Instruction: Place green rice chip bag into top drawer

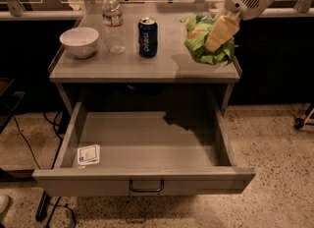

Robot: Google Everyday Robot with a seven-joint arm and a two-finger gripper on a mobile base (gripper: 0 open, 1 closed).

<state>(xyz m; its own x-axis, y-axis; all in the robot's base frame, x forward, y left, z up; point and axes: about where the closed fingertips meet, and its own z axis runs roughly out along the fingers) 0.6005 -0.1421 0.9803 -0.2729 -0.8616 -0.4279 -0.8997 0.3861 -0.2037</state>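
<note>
The green rice chip bag [198, 42] is crumpled at the right end of the table top, well above the surface by its front right corner. My gripper [219, 33] comes down from the upper right on a white arm, and its yellowish fingers are shut on the bag. The top drawer [147, 146] is pulled fully open below the table. Its dark bar handle [146, 187] faces the front.
A blue Pepsi can [147, 37], a clear water bottle [114, 20] and a white bowl [79, 41] stand on the grey table [132, 67] to the left of the bag. A small white card [89, 155] lies in the drawer's front left corner. Cables run on the floor at left.
</note>
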